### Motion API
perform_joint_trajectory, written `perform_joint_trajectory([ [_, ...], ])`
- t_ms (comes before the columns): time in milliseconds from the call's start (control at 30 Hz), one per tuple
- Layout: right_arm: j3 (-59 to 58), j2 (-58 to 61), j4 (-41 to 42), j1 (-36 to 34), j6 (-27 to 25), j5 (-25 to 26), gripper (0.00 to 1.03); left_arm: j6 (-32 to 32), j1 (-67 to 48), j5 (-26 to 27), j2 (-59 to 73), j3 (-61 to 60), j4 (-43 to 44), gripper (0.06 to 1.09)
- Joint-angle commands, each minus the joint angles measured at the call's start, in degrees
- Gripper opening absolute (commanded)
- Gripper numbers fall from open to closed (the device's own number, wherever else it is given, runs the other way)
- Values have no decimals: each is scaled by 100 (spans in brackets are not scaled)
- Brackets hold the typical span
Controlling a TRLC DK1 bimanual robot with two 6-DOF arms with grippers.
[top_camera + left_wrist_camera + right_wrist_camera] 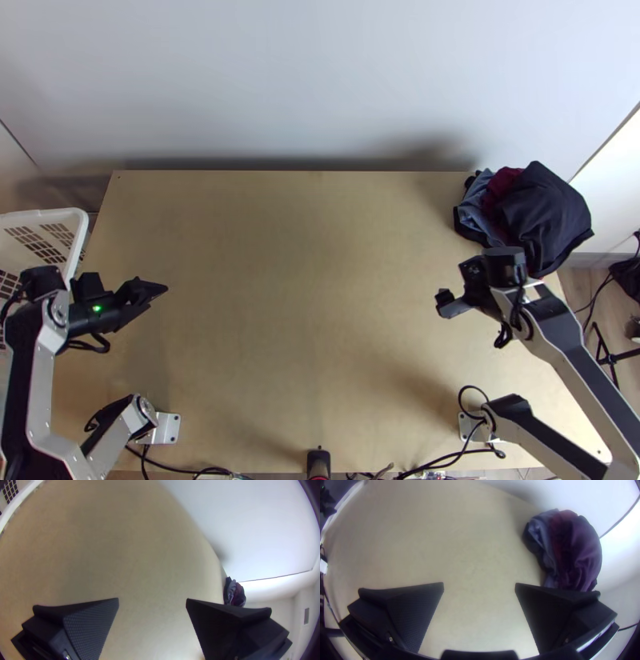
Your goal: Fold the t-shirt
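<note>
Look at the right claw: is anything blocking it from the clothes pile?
Nothing visible stands between the right gripper, open above the table, and the clothes bunched at the far right corner. I can't tell which piece is the t-shirt or whether others cover it.

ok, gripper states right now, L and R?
Left gripper: open, holding nothing.
Right gripper: open, holding nothing.

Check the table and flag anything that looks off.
The dark clothes sit bunched in a heap at the table's far right corner, seemingly jutting past its edge, which looks odd for a folding job. Nothing looks spilled or damaged.
</note>
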Motion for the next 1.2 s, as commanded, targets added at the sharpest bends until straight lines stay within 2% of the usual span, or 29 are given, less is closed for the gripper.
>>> perform_joint_trajectory([
  [0,133,-624,28,-120,1191,-117,99,-130,119,21,-735,-440,456,104],
  [133,45,-1160,301,-243,1947,-117,99,-420,127,12,-849,-510,878,104],
  [367,-166,-2074,582,-1289,2369,-117,99,-1097,127,-59,-1455,-905,2196,104],
  [467,-271,-2531,582,-1781,2703,-117,99,-1351,163,-102,-1939,-1266,2785,104],
  [667,-746,-3463,1232,-2317,2711,-117,99,-1237,180,-102,-3284,-1802,3488,103],
  [833,-1343,-4183,1804,-2704,2870,-117,99,-1378,145,-111,-4101,-1995,4156,103],
  [933,-1818,-4684,2199,-2748,2624,103,99,-1905,207,-322,-4057,-2066,4587,103],
  [1033,-2178,-5141,2463,-2774,2325,173,99,-2722,198,-507,-4110,-2312,4947,103],
  [1100,-2336,-5414,2480,-2757,2254,164,99,-3390,215,-823,-4417,-2470,4938,103],
  [1167,-2477,-5642,2489,-2748,2298,173,99,-3390,207,-832,-4848,-2584,4833,104],
])
